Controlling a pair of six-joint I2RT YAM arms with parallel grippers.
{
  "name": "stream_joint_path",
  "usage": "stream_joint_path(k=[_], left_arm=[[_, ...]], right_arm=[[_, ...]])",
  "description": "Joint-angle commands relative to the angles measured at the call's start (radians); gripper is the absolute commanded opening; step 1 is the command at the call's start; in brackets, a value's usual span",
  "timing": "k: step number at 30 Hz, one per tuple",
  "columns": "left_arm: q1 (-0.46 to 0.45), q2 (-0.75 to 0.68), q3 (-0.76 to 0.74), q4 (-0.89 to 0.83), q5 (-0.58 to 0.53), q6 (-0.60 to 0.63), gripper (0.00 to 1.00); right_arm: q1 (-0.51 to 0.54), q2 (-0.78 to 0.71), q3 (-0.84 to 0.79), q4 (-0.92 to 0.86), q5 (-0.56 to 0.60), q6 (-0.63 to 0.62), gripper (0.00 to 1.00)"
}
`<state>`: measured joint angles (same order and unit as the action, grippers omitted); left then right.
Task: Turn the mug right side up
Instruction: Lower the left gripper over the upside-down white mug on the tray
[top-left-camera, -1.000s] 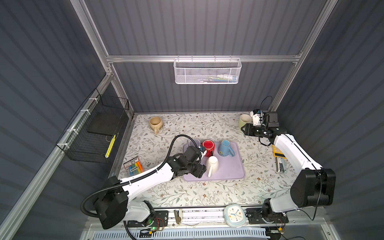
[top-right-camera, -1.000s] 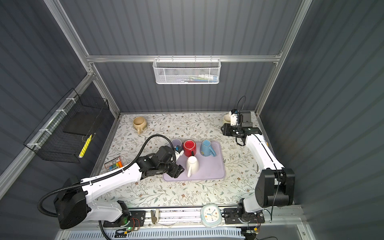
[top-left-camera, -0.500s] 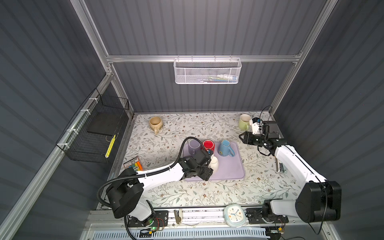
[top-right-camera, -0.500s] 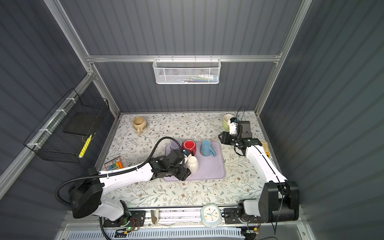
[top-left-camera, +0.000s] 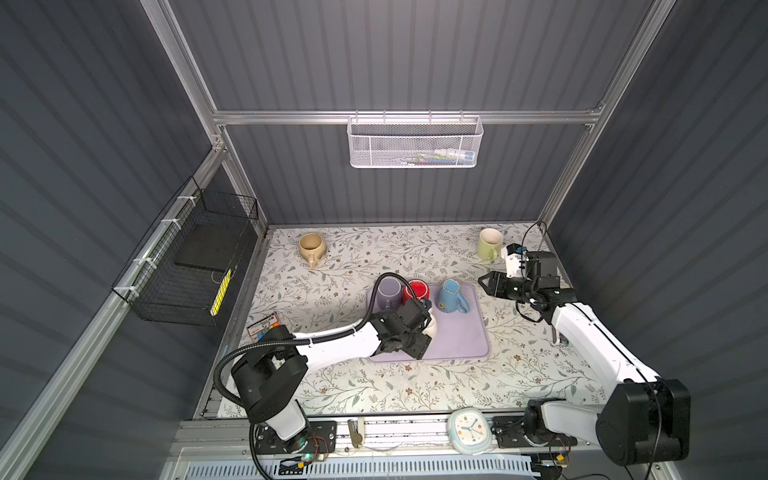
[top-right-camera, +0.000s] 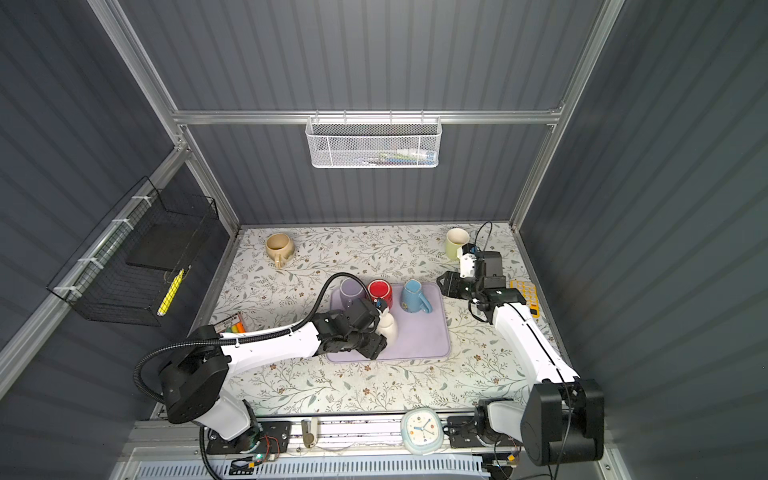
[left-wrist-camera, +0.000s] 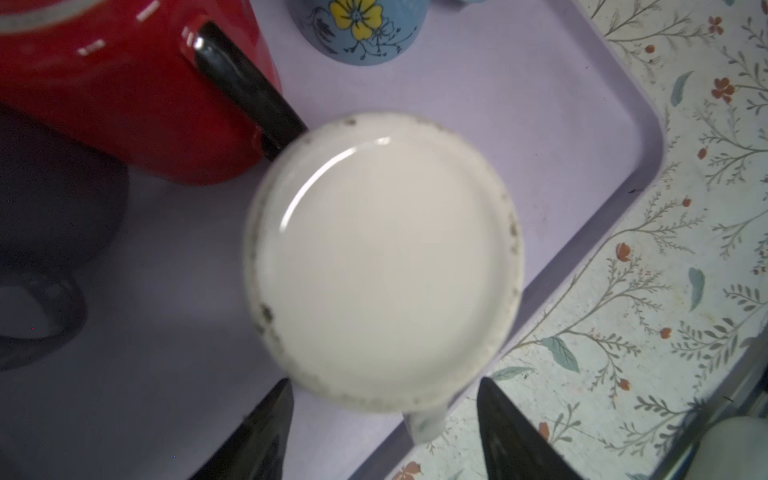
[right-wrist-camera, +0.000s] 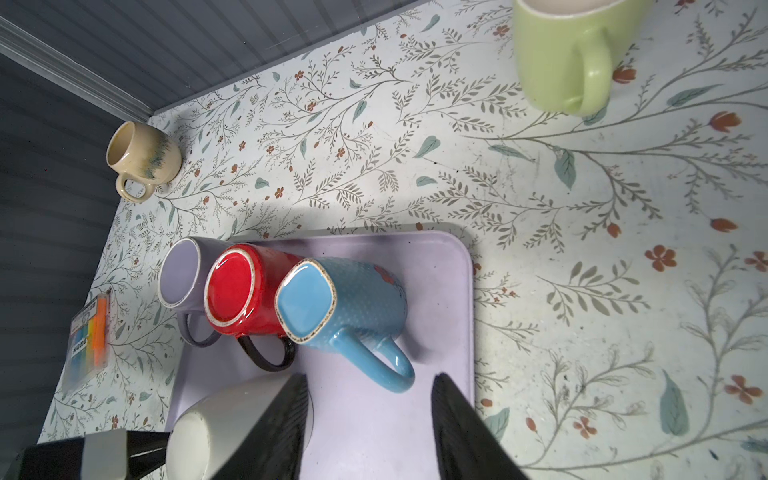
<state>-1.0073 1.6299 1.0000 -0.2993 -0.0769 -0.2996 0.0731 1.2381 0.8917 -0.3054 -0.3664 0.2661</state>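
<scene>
Tabletop (top-left-camera: 519, 374): one, covered in a leaf-and-flower print, inside a grey-walled cell.
Arms: two, white with black joints. The left arm (top-left-camera: 332, 345) stretched onto the tray, and the right arm (top-left-camera: 594, 345) stretched toward the tray's right edge.
Baskets: two. One black wire basket (top-left-camera: 195, 266) hung on the left wall and one white mesh basket (top-left-camera: 413, 143) on the back rail.
Tray: one lilac tray (top-left-camera: 461, 336), flat at the middle of the tabletop.
Mugs: six in all, four at the tray and two off it.
Off the tray: the beige mug (top-left-camera: 311, 247) at the far left and the green mug (top-left-camera: 489, 243) at the far right, both mouth up and well apart.
Back row on the tray: three close together, the purple mug (top-left-camera: 388, 289), red mug (top-left-camera: 417, 291) and blue mug (top-left-camera: 449, 295). The red and blue ones stood bottom up.
Task mug: one white mug (top-left-camera: 433, 328), at the tray's near-middle part just in front of the red mug, its flat base facing the left wrist camera.
Left gripper (left-wrist-camera: 384, 384): jaws spread, one finger on each side of the white mug's handle, the handle not pinched. In the close view the base hid the mug's sides, so whether the pads touched the mug's wall could not be told.
Right gripper (top-left-camera: 484, 284): jaws spread with nothing between them, above the tabletop just right of the tray, near the blue mug.
Small items: one clock (top-left-camera: 469, 430) on the front rail and one marker pack (top-left-camera: 264, 326) left of the tray.
</scene>
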Motion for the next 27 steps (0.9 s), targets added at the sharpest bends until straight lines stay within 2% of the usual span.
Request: stream_joint_path(k=[1,27], left_arm=[[-0.005,0.022,0.031,-0.017,-0.031,-0.03,0.7],[-0.025,0.108,0.008,0.029,-0.052,-0.041,0.6]], right_arm=[[0.005,-0.014,-0.017,0.006,0.011,0.012,0.51],[0.005,0.053,-0.017,0.04,0.021,0.007,0.51]])
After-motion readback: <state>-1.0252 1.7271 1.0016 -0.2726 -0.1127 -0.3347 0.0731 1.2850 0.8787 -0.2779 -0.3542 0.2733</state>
